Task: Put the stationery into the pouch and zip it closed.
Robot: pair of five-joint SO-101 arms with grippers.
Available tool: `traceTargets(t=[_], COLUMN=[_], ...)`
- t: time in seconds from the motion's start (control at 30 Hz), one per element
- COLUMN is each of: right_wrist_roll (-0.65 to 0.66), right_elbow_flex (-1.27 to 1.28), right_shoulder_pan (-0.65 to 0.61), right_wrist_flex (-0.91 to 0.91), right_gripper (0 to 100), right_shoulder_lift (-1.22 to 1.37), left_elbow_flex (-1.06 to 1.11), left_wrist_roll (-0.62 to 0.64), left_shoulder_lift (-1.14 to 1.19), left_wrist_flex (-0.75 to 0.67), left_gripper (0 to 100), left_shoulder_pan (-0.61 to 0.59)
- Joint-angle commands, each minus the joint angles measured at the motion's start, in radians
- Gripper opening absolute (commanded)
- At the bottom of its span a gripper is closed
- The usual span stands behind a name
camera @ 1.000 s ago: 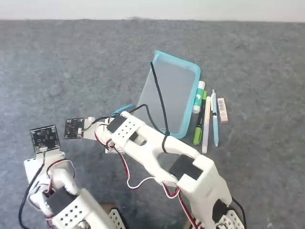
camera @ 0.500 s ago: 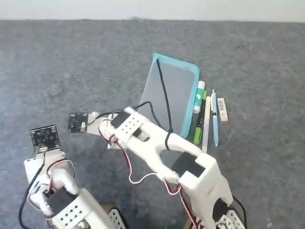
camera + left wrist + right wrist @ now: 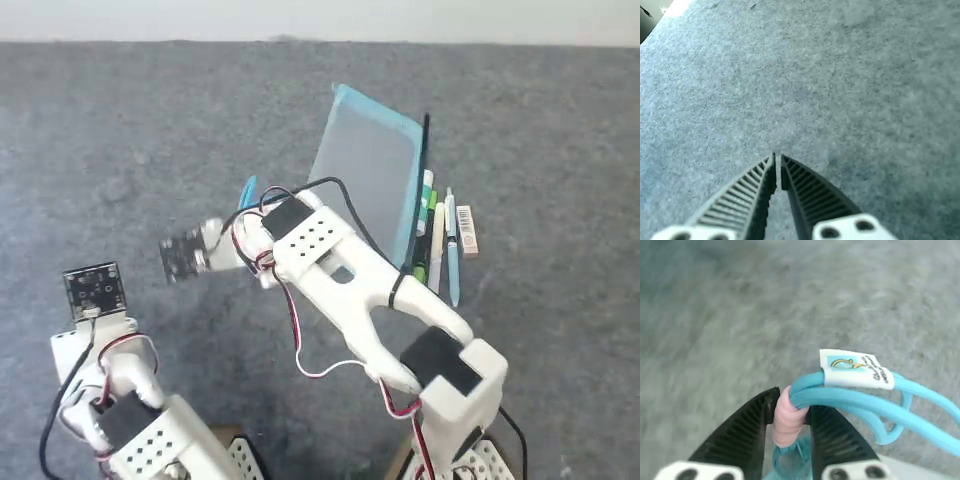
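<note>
The light blue pouch (image 3: 366, 166) with a clear face stands tilted up on its edge at the middle of the grey carpet. Its blue strap loop (image 3: 865, 400) with a white tag (image 3: 856, 369) runs into my right gripper (image 3: 790, 404), which is shut on a pink pull (image 3: 786, 421) at the strap's end. The strap (image 3: 247, 190) also sticks up just left of the right arm's wrist. Several pens and markers (image 3: 434, 245) and a small eraser (image 3: 467, 230) lie right of the pouch. My left gripper (image 3: 777, 162) is shut with nothing in it, low over bare carpet.
The right arm (image 3: 350, 280) stretches from the front right across the middle, its black cable draped over the pouch. The left arm (image 3: 100, 390) stays at the front left corner. Open carpet (image 3: 130, 130) lies to the left and behind.
The right arm swung right and back with the strap in its gripper. The pouch tipped up steeper and slid right against the pens. The left arm stayed still.
</note>
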Motion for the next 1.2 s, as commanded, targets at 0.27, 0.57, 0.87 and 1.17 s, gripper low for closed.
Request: traceTargets(t=[0.27,0.57,0.87,1.17], right_wrist_roll=[0.674,0.606,0.267,-0.39], right_elbow_flex=[-0.038,0.141,0.18,-0.072], right_shoulder_pan=[0.065,0.073,0.085,0.088], right_wrist_flex=[0.427,0.302,0.035,0.236], right_gripper=[1.0,14.3,15.5,15.4], right_shoulder_lift=[-0.093,-0.096,-0.107,-0.107], left_elbow_flex=[-0.008,-0.008,-0.008,-0.008], left_wrist_roll=[-0.009,-0.009,-0.009,-0.009], left_shoulder_lift=[-0.017,-0.017,-0.017,-0.017], left_wrist_flex=[0.009,0.009,0.009,0.009], left_gripper=[1,1,1,1], left_shoulder_pan=[0.0,0.0,0.002,0.002])
